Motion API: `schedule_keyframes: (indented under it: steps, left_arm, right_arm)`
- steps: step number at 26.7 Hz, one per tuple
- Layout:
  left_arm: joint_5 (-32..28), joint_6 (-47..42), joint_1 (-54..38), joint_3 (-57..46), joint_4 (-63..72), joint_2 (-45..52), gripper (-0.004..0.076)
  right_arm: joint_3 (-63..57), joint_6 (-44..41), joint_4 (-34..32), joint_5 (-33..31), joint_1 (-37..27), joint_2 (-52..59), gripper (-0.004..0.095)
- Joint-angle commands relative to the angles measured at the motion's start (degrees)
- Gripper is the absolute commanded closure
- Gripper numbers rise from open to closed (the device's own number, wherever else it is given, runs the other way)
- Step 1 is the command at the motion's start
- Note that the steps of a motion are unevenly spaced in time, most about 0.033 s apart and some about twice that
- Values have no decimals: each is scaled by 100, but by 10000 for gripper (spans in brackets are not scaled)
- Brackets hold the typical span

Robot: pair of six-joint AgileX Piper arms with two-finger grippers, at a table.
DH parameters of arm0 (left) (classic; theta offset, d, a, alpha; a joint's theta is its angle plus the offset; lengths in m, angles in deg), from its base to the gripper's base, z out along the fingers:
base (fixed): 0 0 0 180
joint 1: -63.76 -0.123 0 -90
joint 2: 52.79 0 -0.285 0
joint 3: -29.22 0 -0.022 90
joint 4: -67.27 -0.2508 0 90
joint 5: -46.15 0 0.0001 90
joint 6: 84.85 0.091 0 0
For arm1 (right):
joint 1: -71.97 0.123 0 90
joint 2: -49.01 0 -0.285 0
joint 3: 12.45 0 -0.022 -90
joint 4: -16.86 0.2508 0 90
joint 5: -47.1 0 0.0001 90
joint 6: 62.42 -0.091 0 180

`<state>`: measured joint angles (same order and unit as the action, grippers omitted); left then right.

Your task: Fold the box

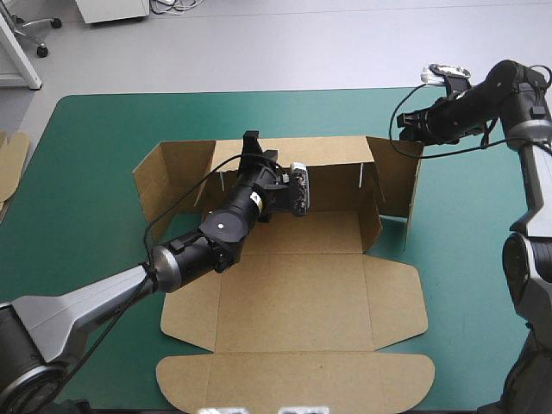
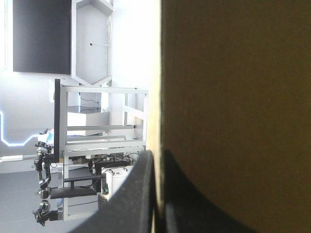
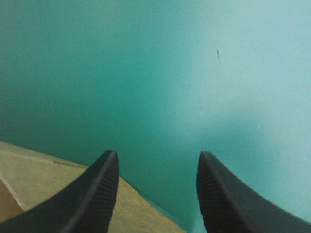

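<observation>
1. Brown box [image 1: 293, 302] is lying in the middle of the teal-green surface [image 1: 86, 216]. Its near flaps and lid are lying flat, while its far wall and the side flaps at the far corners are standing up.
2. The left gripper [image 1: 252, 138] is reaching across the box floor to the top edge of the far wall. Its black fingers [image 2: 141, 194] are clamping together on that board.
3. The right gripper [image 3: 158, 158] is hovering over the surface by the box's far right corner. Its fingers are standing apart, and a corner of the board is showing beneath one of them.
4. More board [image 1: 10, 164] is lying at the surface's left edge.
</observation>
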<state>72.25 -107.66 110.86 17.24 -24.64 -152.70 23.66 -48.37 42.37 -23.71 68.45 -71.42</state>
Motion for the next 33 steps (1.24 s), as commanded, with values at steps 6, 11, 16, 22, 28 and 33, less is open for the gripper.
schedule_keyframes:
  steps: [6, 11, 16, 22, 28, 33]
  left_arm:
    - [407, -1102, 37, 12, -923, 170, 738]
    - [479, -1145, 37, -244, -914, 170, 738]
    - [492, -1188, 37, -256, -914, 170, 738]
    - [471, -1188, 37, -256, -914, 170, 738]
    - [471, -1192, 37, -246, -914, 170, 738]
    - [471, -1201, 37, -246, -911, 170, 738]
  right_arm:
    - [-574, 363, 479, -65, -4, 660, 459]
    - [-982, 672, 704, 215, -4, 822, 492]
    - [-1557, 1088, 1030, 631, -4, 1148, 492]
    - [-2991, 2362, 2081, 1773, -4, 1867, 495]
    - [-4897, 4743, 3888, 2919, -4, 2801, 496]
    - [-5787, 6465, 4935, 2697, -4, 3150, 496]
